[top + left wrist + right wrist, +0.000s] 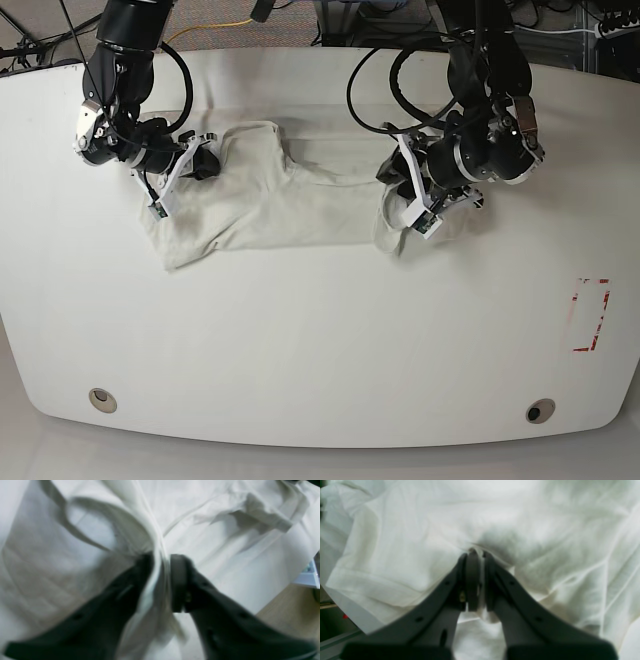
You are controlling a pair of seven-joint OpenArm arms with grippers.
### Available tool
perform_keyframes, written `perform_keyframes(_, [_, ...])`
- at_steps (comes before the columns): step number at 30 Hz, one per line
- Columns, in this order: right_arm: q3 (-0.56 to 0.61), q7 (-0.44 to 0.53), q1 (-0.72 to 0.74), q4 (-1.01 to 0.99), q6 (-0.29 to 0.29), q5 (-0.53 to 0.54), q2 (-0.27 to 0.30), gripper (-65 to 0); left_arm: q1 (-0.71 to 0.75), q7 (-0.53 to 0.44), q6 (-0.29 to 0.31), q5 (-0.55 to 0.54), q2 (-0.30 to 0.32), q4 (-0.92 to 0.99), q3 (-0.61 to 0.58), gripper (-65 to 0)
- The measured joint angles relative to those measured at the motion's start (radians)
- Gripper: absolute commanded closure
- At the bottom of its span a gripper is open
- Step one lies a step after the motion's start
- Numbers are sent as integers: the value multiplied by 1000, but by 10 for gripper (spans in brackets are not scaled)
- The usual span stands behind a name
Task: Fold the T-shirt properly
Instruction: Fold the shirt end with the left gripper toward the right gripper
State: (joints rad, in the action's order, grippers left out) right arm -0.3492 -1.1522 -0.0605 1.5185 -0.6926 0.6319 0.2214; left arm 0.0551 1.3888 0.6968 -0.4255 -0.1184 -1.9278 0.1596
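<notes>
Left wrist view: left gripper (162, 580), dark jaws slightly parted, bunched fold of cream cotton T-shirt (225, 542) between them; blur hid whether both pads pressed cloth.

Right wrist view: right gripper (476, 580), jaws narrow, pinching T-shirt (407, 542) fold.

Base view: T-shirt (290, 210) lay crumpled on white oval worktop (320, 340), stretched between right gripper (200, 160) and left gripper (400, 180).

The T-shirt (290, 205) is soft matt cream cloth, creased; the table (320, 340) is smooth matt white.
</notes>
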Motion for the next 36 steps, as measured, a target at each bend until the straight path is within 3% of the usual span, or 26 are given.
perform_keyframes(2, [0, 0, 0, 0, 0, 0, 0, -48, -2, 19, 0, 1, 5, 0, -31, -381])
perform_keyframes(7, [0, 0, 0, 0, 0, 0, 0, -48, -35, 21, 0, -6, 2, -8, -154, -383])
perform_keyframes(14, [-20, -26, -4, 62, 1, 14, -3, -54, -75, 14, 0, -2, 13, -47, -99, -385])
perform_keyframes(17, [-95, -40, 2, 136, -5, 96, -5, -190, -70, 12, 0, 27, 61, -43, -3, -385])
perform_keyframes(19, [-173, -92, 24, 146, -5, 109, -3, -376, -59, 24, 0, 66, 100, -28, 43, -385])
perform_keyframes(22, [-307, -146, 33, 144, -8, 150, 3, -534, -9, -12, 0, 66, 162, -23, 86, -385])
perform_keyframes(26, [-410, -153, 48, 100, -2, 120, 25, -495, 47, -72, 0, 66, 204, 4, 118, -356])
perform_keyframes(28, [-406, -169, 70, 43, 0, 106, 51, -461, 64, -113, 0, 67, 217, 21, 121, -283])
perform_keyframes(32, [-403, -134, 93, -111, -5, 195, 92, -447, 93, -167, 0, 63, 230, 72, 122, -132])
perform_keyframes(36, [-405, -155, 76, -213, -2, 193, 97, -447, 85, -164, 0, 63, 225, 165, 122, -114])
